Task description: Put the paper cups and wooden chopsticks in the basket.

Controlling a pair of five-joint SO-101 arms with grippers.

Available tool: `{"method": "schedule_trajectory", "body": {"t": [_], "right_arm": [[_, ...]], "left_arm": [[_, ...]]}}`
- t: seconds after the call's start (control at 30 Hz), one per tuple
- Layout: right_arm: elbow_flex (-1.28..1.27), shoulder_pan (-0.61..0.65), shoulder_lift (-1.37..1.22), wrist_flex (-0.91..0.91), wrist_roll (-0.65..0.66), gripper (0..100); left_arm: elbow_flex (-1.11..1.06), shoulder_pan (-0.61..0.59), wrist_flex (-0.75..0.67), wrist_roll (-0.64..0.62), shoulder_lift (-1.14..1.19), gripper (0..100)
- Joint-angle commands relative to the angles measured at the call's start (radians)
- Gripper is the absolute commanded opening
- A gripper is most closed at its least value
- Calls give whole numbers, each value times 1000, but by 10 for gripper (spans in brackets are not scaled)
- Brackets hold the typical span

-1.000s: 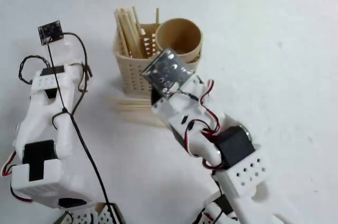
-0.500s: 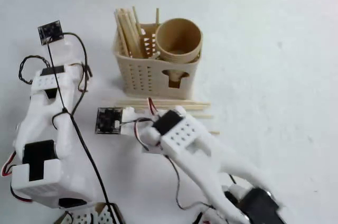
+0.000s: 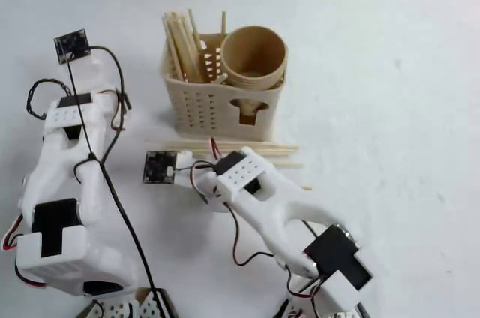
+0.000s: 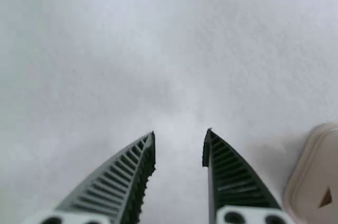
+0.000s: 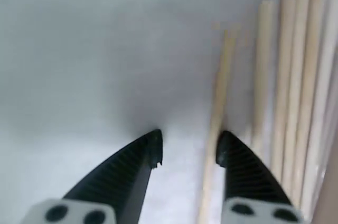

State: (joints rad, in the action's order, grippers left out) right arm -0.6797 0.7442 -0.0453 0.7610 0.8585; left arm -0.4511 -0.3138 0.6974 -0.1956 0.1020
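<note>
Chopsticks (image 3: 276,151) lie flat on the table — long axis along the basket (image 3: 201,112) front.

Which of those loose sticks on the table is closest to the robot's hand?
The outermost chopstick, the one lying farthest from the basket. It runs between the right hand's fingers; the rest lie beyond.

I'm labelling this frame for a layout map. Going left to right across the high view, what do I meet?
left arm → wooden chopsticks standing in the basket → paper cups nested in that same basket
</note>
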Motion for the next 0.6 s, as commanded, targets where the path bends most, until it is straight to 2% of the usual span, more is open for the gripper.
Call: {"method": "schedule_trajectory", "body": {"t": [0.0,0.1,0.23,0.37,0.57], "right_arm": [[9,-27,-4,-22,3,66],[6,-25,-4,-16,3,14],[8,-27,-2,18,0,17],[8,-25,42,38,-89,17],[18,-35,317,145,-241,16]], "left_arm": [[8,15,-15,14,-28,165],[8,15,-15,14,-28,165],[8,15,-17,14,-28,165],[9,15,-17,14,-28,165],[8,15,-17,14,-27,165]]}}
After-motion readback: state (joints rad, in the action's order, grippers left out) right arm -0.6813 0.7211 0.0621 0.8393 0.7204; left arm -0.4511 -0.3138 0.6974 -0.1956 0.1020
